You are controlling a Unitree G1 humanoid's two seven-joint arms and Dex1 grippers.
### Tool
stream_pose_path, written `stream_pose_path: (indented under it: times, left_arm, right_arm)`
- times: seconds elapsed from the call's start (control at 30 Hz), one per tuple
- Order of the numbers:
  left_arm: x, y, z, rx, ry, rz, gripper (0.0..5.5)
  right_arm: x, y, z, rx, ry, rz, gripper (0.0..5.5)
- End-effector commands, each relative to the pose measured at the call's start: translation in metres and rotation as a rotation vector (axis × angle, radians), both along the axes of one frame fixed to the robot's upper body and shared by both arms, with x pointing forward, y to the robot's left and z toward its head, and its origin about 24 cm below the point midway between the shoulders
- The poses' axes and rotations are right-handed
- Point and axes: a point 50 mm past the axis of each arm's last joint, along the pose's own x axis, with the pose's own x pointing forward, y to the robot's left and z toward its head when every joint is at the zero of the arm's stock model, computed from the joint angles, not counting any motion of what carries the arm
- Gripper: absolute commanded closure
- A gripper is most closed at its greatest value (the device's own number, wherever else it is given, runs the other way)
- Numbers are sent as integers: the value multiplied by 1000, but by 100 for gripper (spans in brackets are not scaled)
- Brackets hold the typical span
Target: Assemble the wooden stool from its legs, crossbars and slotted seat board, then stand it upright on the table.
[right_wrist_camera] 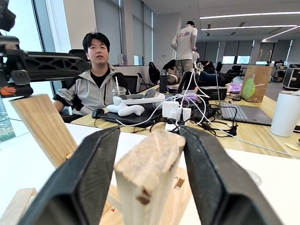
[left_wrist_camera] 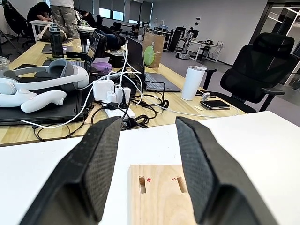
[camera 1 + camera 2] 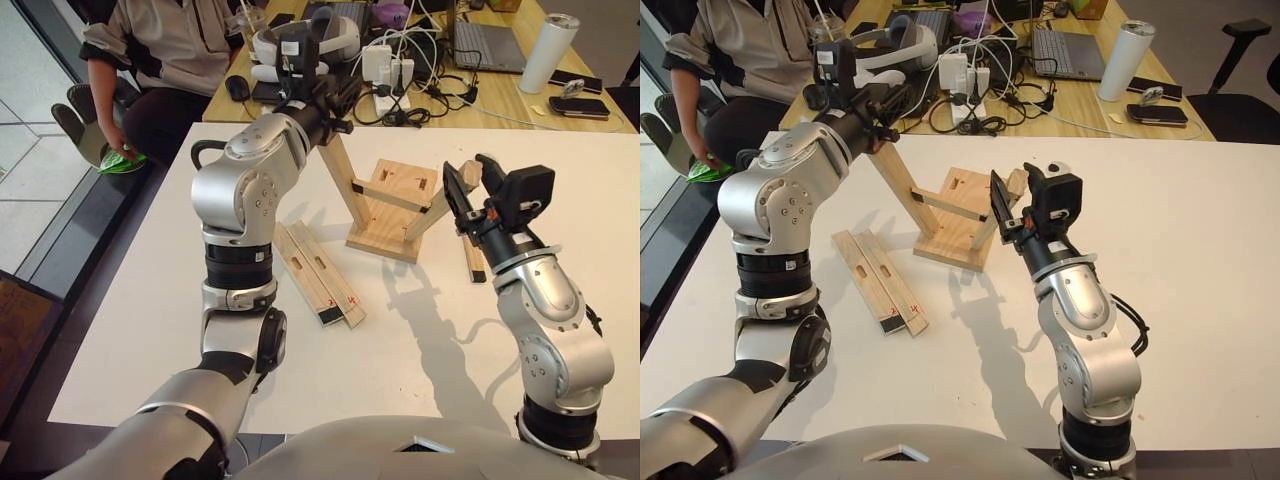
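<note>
The partly built stool sits near the middle of the white desk (image 3: 420, 340). One slotted seat board (image 3: 385, 228) lies flat on the desk. Two legs stand in it, both tilted, joined by one crossbar (image 3: 392, 196). The left tool (image 2: 147, 123) is at the top end of the first leg (image 3: 345, 175) with its fingers spread; whether it touches the wood cannot be told. The right tool (image 1: 149, 136) pinches the top end of the second leg (image 3: 430, 215), with a pad close against each side. Two loose slotted bars (image 3: 318, 272) lie side by side on the desk, touching along their length, just beside the seat board on the left-arm side. One further bar (image 3: 474, 260) lies by the right arm. Two slots (image 2: 141, 180) show in the seat board, each with a small red handwritten mark (image 2: 149, 179) beside it. Similar red marks appear on the loose bars. One of the marks on the loose bars reads 4.
</note>
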Motion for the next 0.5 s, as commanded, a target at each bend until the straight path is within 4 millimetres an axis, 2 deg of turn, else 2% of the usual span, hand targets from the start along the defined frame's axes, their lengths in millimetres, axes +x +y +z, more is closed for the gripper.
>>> stream_pose_path:
  times: [0.03,0.13,0.23,0.33,0.4,0.5]
  left_arm:
    - [-2,-2,2,-73,34,-19,341]
    - [-5,1,12,-134,13,-25,341]
    - [-6,10,26,-222,-15,-16,341]
    - [-5,21,36,-312,-37,20,341]
    - [-6,27,37,-331,-38,44,341]
    - [-6,31,35,-339,-28,62,341]
  right_arm:
    - [2,0,16,42,-93,64,245]
    - [5,-4,29,76,-164,57,187]
    - [8,-7,50,113,-252,56,181]
    - [4,1,67,148,-310,106,181]
    - [-3,12,66,149,-300,176,181]
    - [-13,25,54,118,-244,262,181]
